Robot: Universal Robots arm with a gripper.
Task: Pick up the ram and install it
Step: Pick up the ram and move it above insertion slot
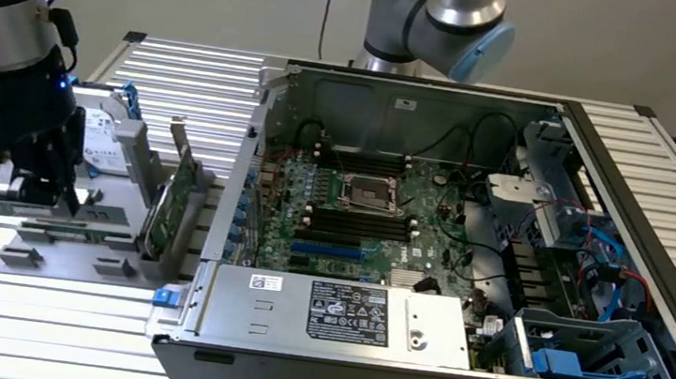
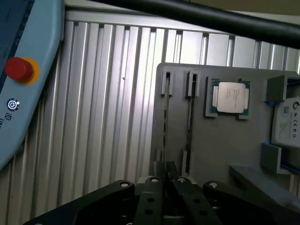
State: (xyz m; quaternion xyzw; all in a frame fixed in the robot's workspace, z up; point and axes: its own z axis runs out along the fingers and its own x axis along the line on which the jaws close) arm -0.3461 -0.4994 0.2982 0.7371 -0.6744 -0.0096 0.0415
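Over on the exterior view's left, your black pincer (image 1: 32, 200) is raised above the flat grey plastic tray (image 1: 66, 265). It is well apart from the big open metal computer case (image 1: 421, 113) on the exterior view's right. In the wrist view you can see the ram (image 2: 165, 117), a long, thin green stick that is held on its edge above the tray (image 2: 220, 150). The ram is right at the pincer (image 2: 168, 173), not off to one side. Its long side runs straight out from between the two black fingers (image 2: 153, 194), so the fingers sit on each side of its thin edge. You have only one arm, so that arm does this job. The fingers are almost shut, with just a thin gap, and they look to be pinching the ram. The ram has been lifted out of its slot. A second thin stick (image 2: 190, 117) stands just beside it in the next slot, and the pincer does not touch that one. Near both sticks a square silver chip (image 2: 229, 97) lies flat on the tray. The long black slots (image 1: 360, 222) on the green board inside the case are far off to the exterior view's right.
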